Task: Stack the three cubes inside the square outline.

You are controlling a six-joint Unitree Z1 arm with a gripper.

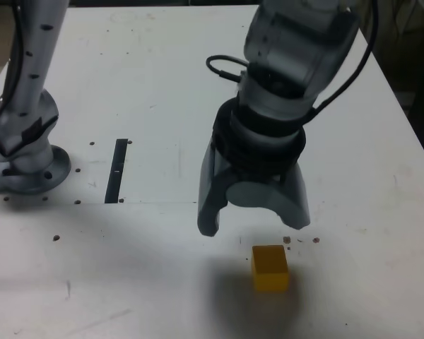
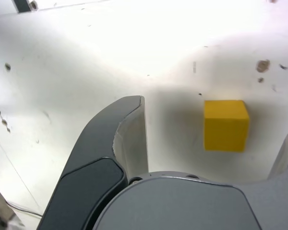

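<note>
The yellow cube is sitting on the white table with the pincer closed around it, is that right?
Not quite: the pincer isn't closed around it. The wrist view shows the jaws standing wide open, with the yellow cube untouched between and beyond them, on the white table.

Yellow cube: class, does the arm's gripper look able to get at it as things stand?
Probably yes: the gripper hangs open above the yellow cube, and nothing visible stands between them.

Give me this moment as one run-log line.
gripper: open, above table | yellow cube: on table, not gripped | held: nothing | red and green cubes: not in view | square outline: not in view
</note>
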